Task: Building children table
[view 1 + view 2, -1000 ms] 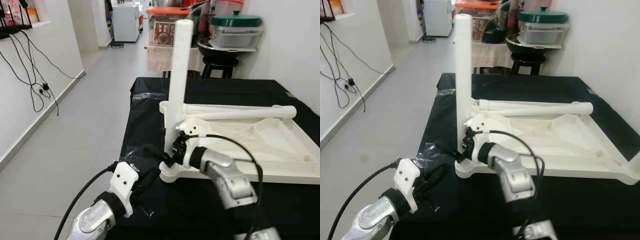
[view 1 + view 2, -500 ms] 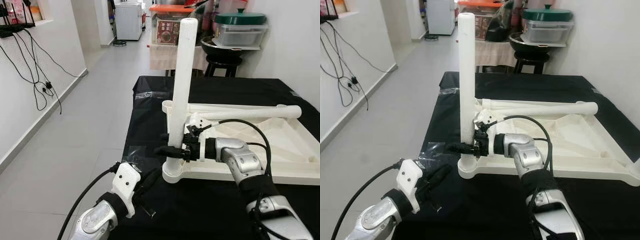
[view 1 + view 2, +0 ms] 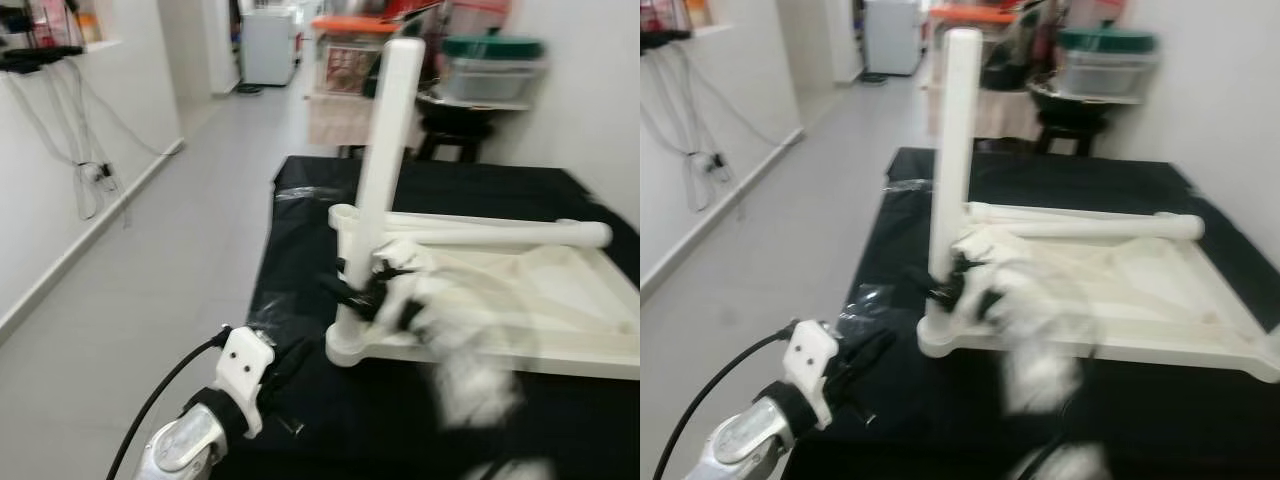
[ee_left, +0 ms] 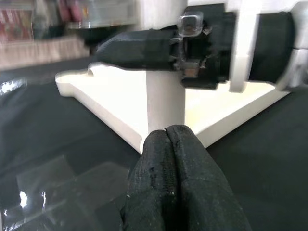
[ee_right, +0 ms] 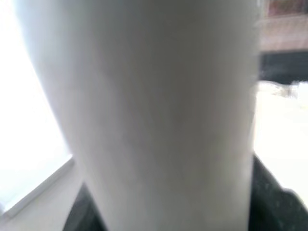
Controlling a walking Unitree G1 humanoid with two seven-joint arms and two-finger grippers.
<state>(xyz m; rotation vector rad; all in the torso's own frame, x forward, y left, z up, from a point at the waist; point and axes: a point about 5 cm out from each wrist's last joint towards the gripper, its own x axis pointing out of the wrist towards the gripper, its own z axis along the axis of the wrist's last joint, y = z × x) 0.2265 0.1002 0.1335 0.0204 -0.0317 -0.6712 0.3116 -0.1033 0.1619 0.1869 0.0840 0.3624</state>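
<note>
The right gripper (image 3: 352, 292), blurred in motion, is clasping the tall white plastic table leg (image 3: 378, 175), which is now leaning slightly right in the near-left corner socket of the upturned white plastic tabletop (image 3: 560, 300) on the black cloth (image 3: 300, 230). Having swung inward since a moment ago, the arm is apparently seating the leg. The left gripper (image 4: 172, 159), fingers pressed together, is hovering near the socket.

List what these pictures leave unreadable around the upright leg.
- Right gripper: motion blur in both eye views smears the arm; whether the fingers clamp the leg cannot be told.
- Right wrist view: the leg sits so close that it hides the fingertips.
- Leg socket in the tabletop: the left gripper, shut, covers its base in the left wrist view.
</note>
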